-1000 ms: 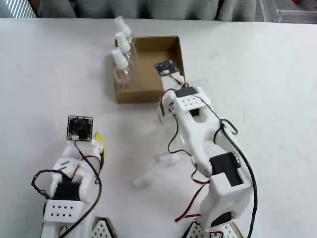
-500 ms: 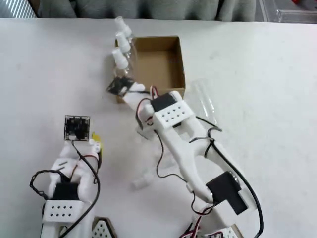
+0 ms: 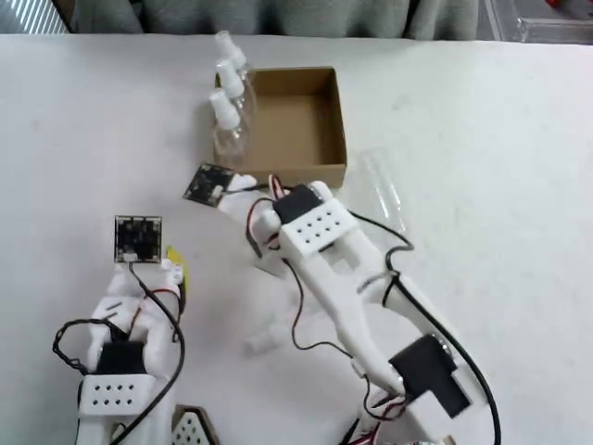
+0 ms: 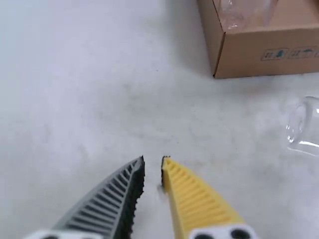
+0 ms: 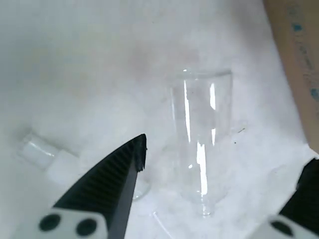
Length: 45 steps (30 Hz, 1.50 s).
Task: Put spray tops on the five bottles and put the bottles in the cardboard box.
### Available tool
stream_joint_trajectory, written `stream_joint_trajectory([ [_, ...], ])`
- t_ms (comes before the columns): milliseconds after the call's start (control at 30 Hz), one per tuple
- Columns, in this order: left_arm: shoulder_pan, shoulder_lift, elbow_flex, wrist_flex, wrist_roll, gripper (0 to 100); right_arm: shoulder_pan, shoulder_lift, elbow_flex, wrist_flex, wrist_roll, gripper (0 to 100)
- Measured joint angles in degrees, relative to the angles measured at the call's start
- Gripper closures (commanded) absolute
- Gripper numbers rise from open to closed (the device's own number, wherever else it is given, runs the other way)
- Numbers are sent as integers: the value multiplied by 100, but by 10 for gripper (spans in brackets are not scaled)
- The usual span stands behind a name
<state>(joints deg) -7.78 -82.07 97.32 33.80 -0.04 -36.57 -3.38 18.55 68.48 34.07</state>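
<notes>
The cardboard box point(image 3: 287, 125) stands at the back middle, with three capped bottles point(image 3: 227, 93) upright along its left wall. A clear uncapped bottle point(image 5: 202, 144) lies on the table in front of the box point(image 5: 294, 50), and a loose spray top point(image 5: 45, 157) lies beside it. My right gripper point(image 5: 227, 154) hangs open over this bottle, one finger on each side, not touching it. Another clear bottle point(image 3: 380, 185) lies right of the box. My left gripper point(image 4: 153, 162) is slightly open and empty, low over bare table at the front left.
A second loose spray top point(image 3: 258, 345) lies on the table between the two arms. The right arm point(image 3: 315, 222) stretches diagonally across the middle. The left wrist view has the box corner point(image 4: 259, 45) and a bottle's end point(image 4: 304, 124).
The right arm has swung left from the box's front right corner to the table in front of its left corner. The left arm has barely shifted.
</notes>
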Motion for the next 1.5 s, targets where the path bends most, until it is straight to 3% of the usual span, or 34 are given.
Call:
stream_joint_trajectory([
  [200,0,0,0,-9,0,922,123,-1125,0,1037,-114,755],
  [333,0,0,0,-26,0,921,686,-1899,0,1618,-1152,811],
  [533,0,0,0,-202,0,921,2022,-2708,0,2242,-1679,812],
  [733,0,0,0,-255,-9,920,3982,-3209,360,2444,-1697,815],
  [833,-18,0,0,-255,-440,920,4730,-3376,1187,2242,-1697,815],
  [967,-185,0,0,-255,-1574,920,5275,-3701,2787,1424,-1697,817],
  [1100,-220,0,0,-220,-2198,920,5811,-4070,3736,633,-1697,892],
  [1200,-97,0,-264,290,-2637,920,6110,-4281,4044,264,-1275,982],
  [1500,624,0,-2295,1925,-3130,920,6655,-4378,4932,-932,-1090,954],
])
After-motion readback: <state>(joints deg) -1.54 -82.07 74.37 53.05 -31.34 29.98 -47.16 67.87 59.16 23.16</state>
